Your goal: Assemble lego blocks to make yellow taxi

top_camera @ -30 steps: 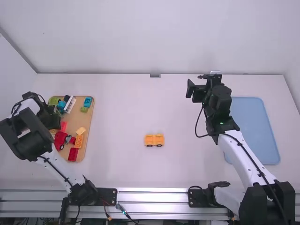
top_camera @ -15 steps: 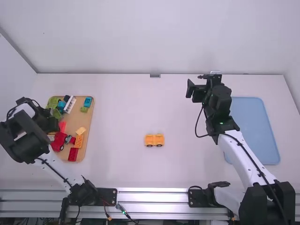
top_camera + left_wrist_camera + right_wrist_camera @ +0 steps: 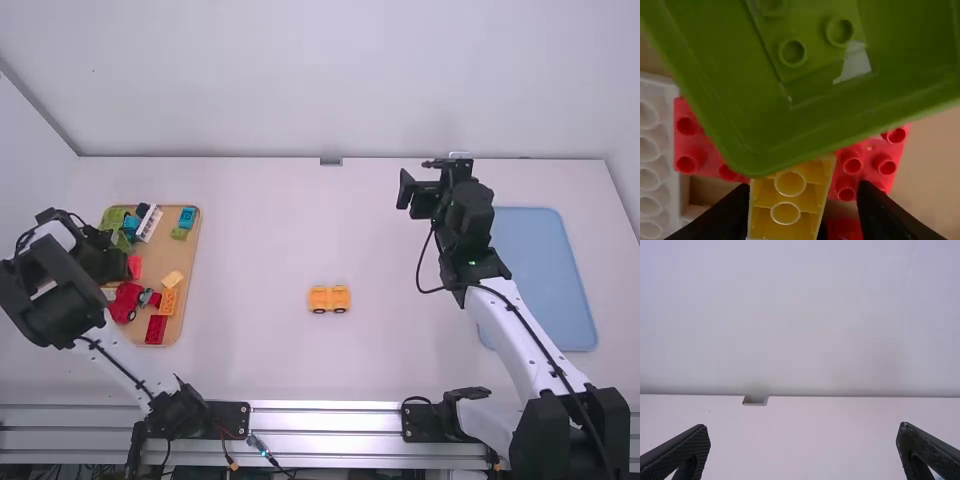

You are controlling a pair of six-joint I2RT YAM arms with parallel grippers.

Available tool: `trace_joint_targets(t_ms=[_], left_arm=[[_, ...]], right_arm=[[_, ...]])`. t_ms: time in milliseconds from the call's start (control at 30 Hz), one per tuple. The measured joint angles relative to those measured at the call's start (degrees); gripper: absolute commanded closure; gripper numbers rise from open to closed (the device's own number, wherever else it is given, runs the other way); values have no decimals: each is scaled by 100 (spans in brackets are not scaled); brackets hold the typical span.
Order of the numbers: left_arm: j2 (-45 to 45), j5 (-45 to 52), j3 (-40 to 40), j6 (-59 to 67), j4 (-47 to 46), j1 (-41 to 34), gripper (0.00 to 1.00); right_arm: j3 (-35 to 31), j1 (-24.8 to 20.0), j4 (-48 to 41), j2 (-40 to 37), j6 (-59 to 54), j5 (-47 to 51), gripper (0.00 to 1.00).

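One hollow yellow plastic block (image 3: 786, 216), tubed underside showing, lies between the parted fingers of the left gripper (image 3: 802, 200). It sits nearer one finger; a gap separates it from the other. No grip is established; contact on the nearer side cannot be confirmed. A broad green plastic piece (image 3: 815, 95) overlaps the block's end in the wrist view, and red studded bricks (image 3: 852, 167) lie close by. Snagging either on closing is judged a risk.

The left arm stands over the tan tray (image 3: 187, 262), left of the frame. Also on it are an orange-yellow brick (image 3: 168, 302) and a paler yellow piece (image 3: 173, 279), right of a red toy vehicle (image 3: 126, 301).

The wheeled orange-yellow assembly (image 3: 329, 299) stands upright on the white counter (image 3: 330, 225), lower centre of the frame, well apart from both grippers. The right gripper (image 3: 802, 452) is spread and empty, upper right of centre, beside the blue tray (image 3: 545, 285).

Progress, as judged: wheeled lower body present; upper part outstanding. Step in hand: selecting the next yellow part. Closing squarely on the block, then lifting clear of its neighbours, would be required.
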Motion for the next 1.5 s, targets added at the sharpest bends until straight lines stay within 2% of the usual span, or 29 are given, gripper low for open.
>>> trace_joint_targets(t_ms=[300,500,1067,1500], left_arm=[[2,-2,424,90,-258,11,44],[0,-2,431,105,-238,11,47],[0,-181,216,105,-7,31,53],[0,-149,-155,83,326,35,54]], right_arm=[[0,0,2,0,2,-4,1],[2,0,2,0,0,-7,1],[0,-2,0,0,2,-39,1],[2,0,-15,0,0,-59,1]])
